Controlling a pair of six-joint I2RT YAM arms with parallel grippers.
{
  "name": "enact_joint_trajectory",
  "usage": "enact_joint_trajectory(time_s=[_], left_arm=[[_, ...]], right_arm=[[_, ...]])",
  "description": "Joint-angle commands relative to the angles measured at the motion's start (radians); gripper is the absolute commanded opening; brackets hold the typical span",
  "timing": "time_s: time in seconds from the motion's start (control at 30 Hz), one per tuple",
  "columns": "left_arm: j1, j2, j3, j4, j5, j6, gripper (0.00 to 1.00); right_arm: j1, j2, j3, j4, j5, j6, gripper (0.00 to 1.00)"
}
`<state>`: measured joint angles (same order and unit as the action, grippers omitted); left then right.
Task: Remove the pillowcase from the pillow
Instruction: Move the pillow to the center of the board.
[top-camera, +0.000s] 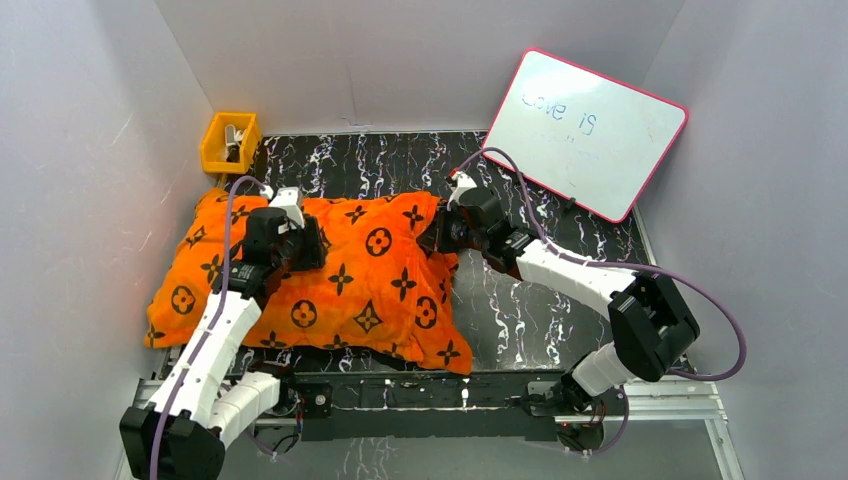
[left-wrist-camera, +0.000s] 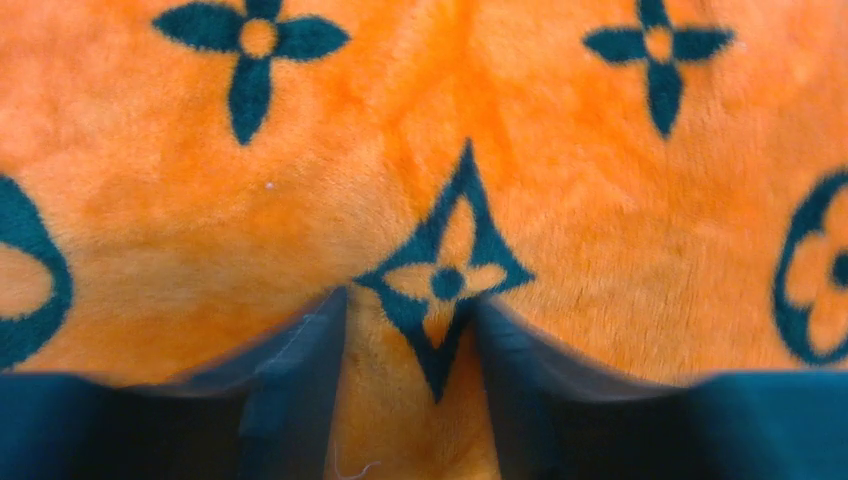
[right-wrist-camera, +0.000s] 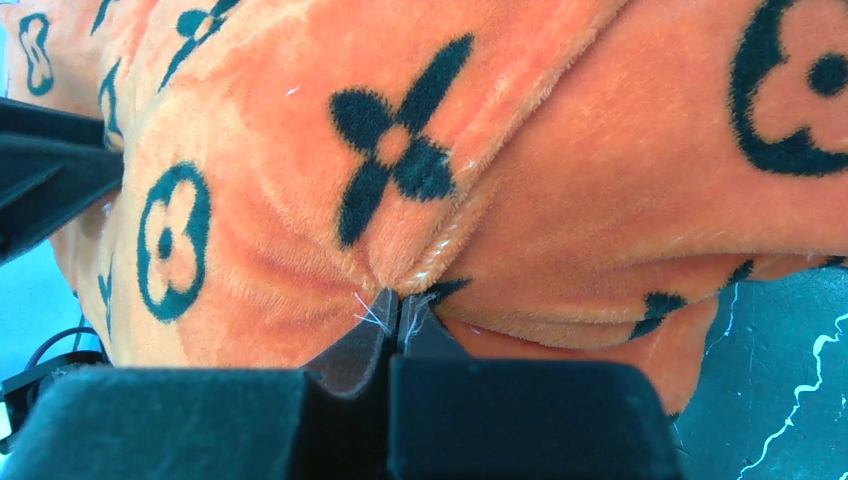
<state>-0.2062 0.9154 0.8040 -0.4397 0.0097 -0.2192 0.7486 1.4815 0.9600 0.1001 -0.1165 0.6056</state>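
The orange pillowcase (top-camera: 370, 285) with black flower and diamond motifs lies plump on the left half of the table; the pillow is hidden inside it. My left gripper (top-camera: 306, 246) presses down into its upper middle. In the left wrist view its jaws (left-wrist-camera: 410, 325) stand apart, with the pillowcase (left-wrist-camera: 560, 160) smooth between the two fingers. My right gripper (top-camera: 441, 234) is at the cover's far right corner. In the right wrist view it (right-wrist-camera: 398, 305) is shut on a puckered pinch of the pillowcase (right-wrist-camera: 600, 170), with loose threads at the tips.
A yellow bin (top-camera: 229, 143) stands at the back left corner. A pink-framed whiteboard (top-camera: 590, 130) leans against the back right wall. The black marbled table (top-camera: 540, 300) shows to the right of the cover. White walls close in on three sides.
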Motion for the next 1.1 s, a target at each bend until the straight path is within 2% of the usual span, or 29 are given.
enact_joint_trajectory(time_s=[0.0,0.03,0.07,0.17,0.23,0.33,0.4,0.47,0.5,0.57,0.7,0.77,0.87,1.0,1.07], left_arm=[[-0.001,0.062,-0.035,0.102,0.055,-0.026,0.24],[-0.002,0.091,-0.024,0.119,0.091,-0.021,0.08],[-0.002,0.12,-0.009,0.131,0.123,-0.02,0.0],[-0.02,0.21,0.047,0.173,0.205,-0.041,0.0],[-0.066,0.244,0.088,0.202,0.202,-0.051,0.0],[-0.236,0.341,0.18,0.235,0.096,-0.031,0.0],[-0.392,0.453,0.263,0.3,0.113,0.0,0.0],[-0.521,0.595,0.37,0.319,0.152,0.098,0.0],[-0.545,0.635,0.402,0.329,0.215,0.141,0.0],[-0.551,0.658,0.402,0.354,0.254,0.205,0.0],[-0.534,0.629,0.335,0.448,0.209,0.424,0.0],[-0.479,0.619,0.315,0.478,0.294,0.494,0.0],[-0.381,0.632,0.332,0.495,0.341,0.498,0.0],[-0.289,0.677,0.382,0.537,0.285,0.517,0.0],[-0.256,0.717,0.418,0.566,0.248,0.528,0.0]], right_arm=[[0.022,-0.049,0.001,0.051,-0.046,0.006,0.0],[0.022,-0.067,-0.014,0.051,-0.029,-0.004,0.0],[0.022,-0.095,-0.03,0.041,-0.007,-0.015,0.0],[0.019,-0.169,-0.072,-0.014,0.08,-0.058,0.0],[0.015,-0.226,-0.095,-0.046,0.128,-0.085,0.0],[-0.025,-0.393,-0.177,-0.094,0.27,-0.11,0.0],[-0.052,-0.513,-0.233,-0.149,0.342,-0.114,0.0],[-0.052,-0.598,-0.285,-0.186,0.397,-0.106,0.0],[-0.053,-0.633,-0.311,-0.204,0.389,-0.088,0.0],[-0.051,-0.672,-0.34,-0.203,0.362,-0.06,0.0],[-0.049,-0.711,-0.404,-0.191,0.276,-0.025,0.0],[-0.049,-0.708,-0.423,-0.185,0.24,-0.017,0.0],[-0.048,-0.679,-0.439,-0.158,0.198,-0.023,0.0],[-0.048,-0.594,-0.42,-0.111,0.145,-0.039,0.0],[-0.048,-0.542,-0.402,-0.059,0.125,-0.037,0.06]])
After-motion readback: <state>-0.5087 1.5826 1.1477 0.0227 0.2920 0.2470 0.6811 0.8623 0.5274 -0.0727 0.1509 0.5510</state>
